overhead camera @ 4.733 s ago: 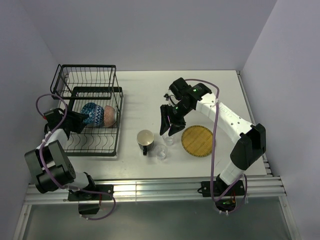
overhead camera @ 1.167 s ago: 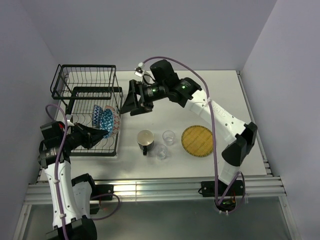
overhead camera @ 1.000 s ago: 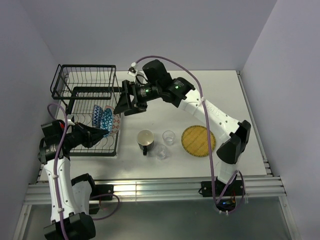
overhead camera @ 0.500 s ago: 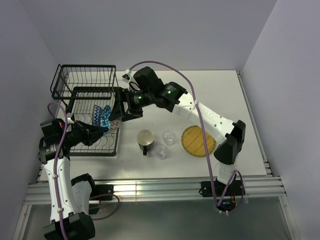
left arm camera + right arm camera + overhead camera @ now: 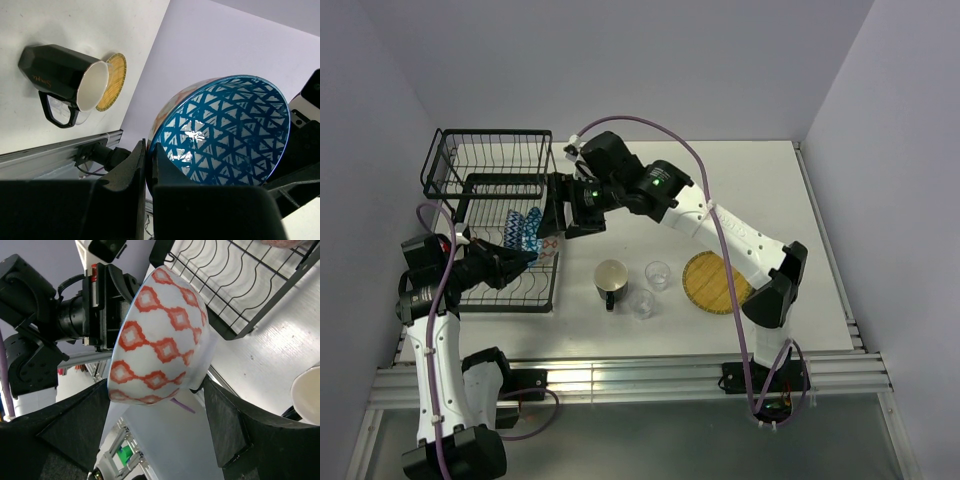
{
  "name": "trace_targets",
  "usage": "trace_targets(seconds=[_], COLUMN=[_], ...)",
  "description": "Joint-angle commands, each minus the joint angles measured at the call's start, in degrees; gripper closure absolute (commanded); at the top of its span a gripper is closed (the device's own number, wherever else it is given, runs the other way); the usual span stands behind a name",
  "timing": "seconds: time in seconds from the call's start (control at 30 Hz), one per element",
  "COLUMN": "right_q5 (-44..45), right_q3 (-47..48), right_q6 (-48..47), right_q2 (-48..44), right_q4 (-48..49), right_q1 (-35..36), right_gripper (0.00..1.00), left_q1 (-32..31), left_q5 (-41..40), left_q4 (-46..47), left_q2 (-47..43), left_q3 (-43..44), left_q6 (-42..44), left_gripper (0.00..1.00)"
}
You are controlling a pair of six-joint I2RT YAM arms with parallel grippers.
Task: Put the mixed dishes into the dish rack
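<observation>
Over the lower tier of the black wire dish rack (image 5: 495, 133) the blue bowl (image 5: 523, 232) (image 5: 225, 135) is held up on edge. My left gripper (image 5: 515, 260) (image 5: 149, 147) is shut on its rim. The outside of the blue bowl has an orange-red pattern. My right gripper (image 5: 560, 222) (image 5: 157, 390) is open, one finger on each side of the same bowl. On the table stand the dark mug (image 5: 611, 277) (image 5: 65, 75), two clear glasses (image 5: 658, 273) (image 5: 642, 303) and the yellow plate (image 5: 705, 280) (image 5: 114, 82).
The right arm reaches across the table from the right, over part of the yellow plate. The rack's raised upper basket (image 5: 490, 160) sits behind both grippers. Curved slot wires (image 5: 240, 280) lie beside the blue bowl. White walls close the table at the back and sides.
My right gripper has swung left from above the table to the rack and now straddles the blue bowl. The left gripper has closed on the blue bowl and raised it.
</observation>
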Motion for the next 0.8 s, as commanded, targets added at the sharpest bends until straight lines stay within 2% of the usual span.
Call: trace_targets(seconds=[0.0, 0.53, 0.67, 0.77], right_q5=[4.4, 2.1, 2.0, 3.0], right_q3=[2.8, 5.0, 5.7, 5.6], right_q6=[-0.3, 3.7, 5.7, 6.3], right_q2=[1.2, 4.3, 5.1, 5.2], right_q4=[-3.5, 0.0, 0.1, 0.5], right_q1=[0.6, 1.1, 1.1, 1.1], right_gripper=[0.19, 0.22, 0.30, 0.41], left_q1=[-0.5, -1.3, -1.7, -1.8], left_q5=[3.4, 3.6, 3.2, 2.9], left_q4=[3.6, 6.3, 7.1, 7.6], left_q2=[-0.8, -0.6, 0.1, 0.4], left_q3=[3.8, 3.7, 3.6, 3.4], left_q6=[-0.8, -3.3, -3.3, -2.9], left_gripper=[1.00, 1.00, 1.00, 1.00])
